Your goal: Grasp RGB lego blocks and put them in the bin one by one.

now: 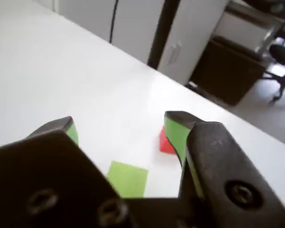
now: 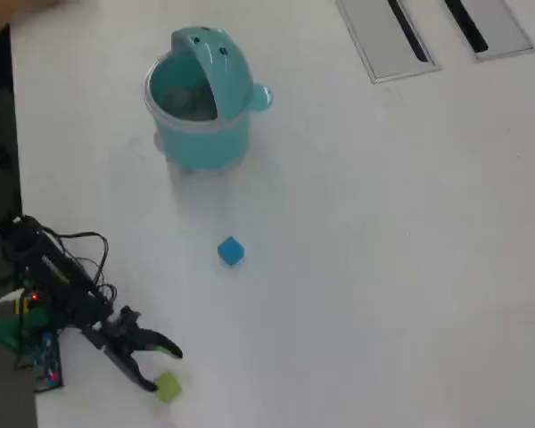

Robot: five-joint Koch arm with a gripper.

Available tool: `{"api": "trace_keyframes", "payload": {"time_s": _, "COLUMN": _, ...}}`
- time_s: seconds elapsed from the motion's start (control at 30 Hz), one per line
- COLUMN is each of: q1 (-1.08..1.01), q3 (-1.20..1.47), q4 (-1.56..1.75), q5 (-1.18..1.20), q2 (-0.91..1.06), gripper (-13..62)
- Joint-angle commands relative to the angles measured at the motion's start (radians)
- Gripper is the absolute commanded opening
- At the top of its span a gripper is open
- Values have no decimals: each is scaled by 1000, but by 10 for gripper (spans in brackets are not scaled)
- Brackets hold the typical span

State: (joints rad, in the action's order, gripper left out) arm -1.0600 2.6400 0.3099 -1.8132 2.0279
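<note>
- Yellow-green plastic cube (image 2: 168, 386) lies on the white table (image 2: 383, 267) at the lower left of the overhead view, just off the tips of the black gripper (image 2: 162, 369); in the wrist view the same block (image 1: 128, 178) sits between the two fingers, closer to the left one.
- The jaws stand spread apart, holding nothing; their green-padded fingertips (image 1: 176, 133) show a wide gap in the wrist view.
- A small red plastic cube (image 1: 166, 142) shows in the wrist view just beside the right finger, partly hidden behind it; the overhead view does not show it.
- A small blue plastic cube (image 2: 231, 251) rests alone on the table, between the gripper and the bin, apart from both.
- The teal round plastic bin (image 2: 199, 100) with its domed hood stands upright near the top of the overhead view, well apart from the arm.
- Two grey slotted panels (image 2: 388, 36) are set into the table at the upper right.
</note>
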Motion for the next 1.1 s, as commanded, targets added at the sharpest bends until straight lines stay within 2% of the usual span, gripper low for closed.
{"api": "trace_keyframes", "payload": {"time_s": 0.0, "q1": -43, "q3": -126, "q4": 8, "q5": -29, "q2": -55, "gripper": 330}}
{"api": "trace_keyframes", "payload": {"time_s": 0.2, "q1": -149, "q3": -325, "q4": -170, "q5": -26, "q2": -209, "gripper": 330}}
{"api": "trace_keyframes", "payload": {"time_s": 0.4, "q1": -192, "q3": -442, "q4": -198, "q5": -26, "q2": -337, "gripper": 330}}
{"api": "trace_keyframes", "payload": {"time_s": 0.67, "q1": -230, "q3": -729, "q4": -345, "q5": -26, "q2": -581, "gripper": 330}}
{"api": "trace_keyframes", "payload": {"time_s": 1.07, "q1": -209, "q3": -801, "q4": -453, "q5": -26, "q2": -695, "gripper": 330}}
